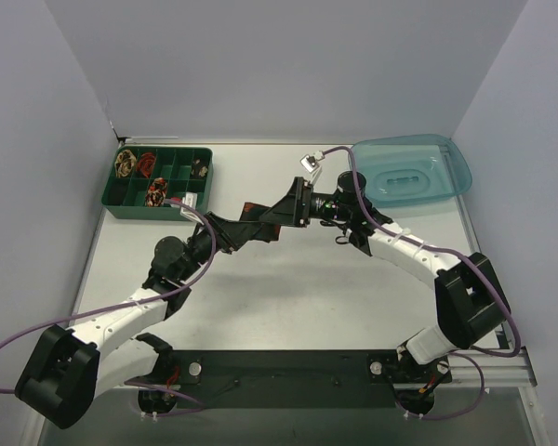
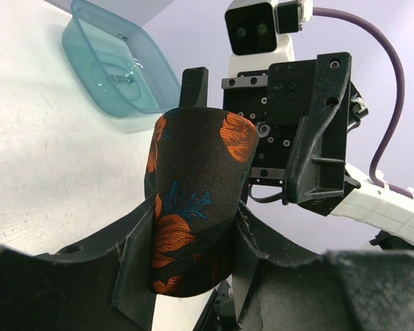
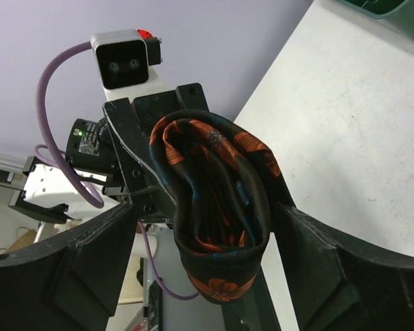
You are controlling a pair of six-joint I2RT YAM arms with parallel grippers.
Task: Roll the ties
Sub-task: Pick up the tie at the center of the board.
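Table top (image 1: 288,297): white, matt, lightly scuffed in the wrist views. Back wall (image 1: 288,65), left wall (image 1: 28,186) and right wall (image 1: 539,111): plain pale lavender-grey panels closing the table on three sides. Black plate (image 1: 288,367) along the near edge, aluminium rail (image 1: 532,386) at the near right corner. Light even and diffuse, shadows soft

We see the left arm (image 1: 112,321) and right arm (image 1: 411,253) built alike: bulky black joints, white link shells, purple cables (image 2: 395,69) running base to wrist. The left gripper (image 2: 193,241) and right gripper (image 3: 203,221) are matte black plastic; each wrist camera (image 2: 255,27) is a white box with two lenses in a dark face.
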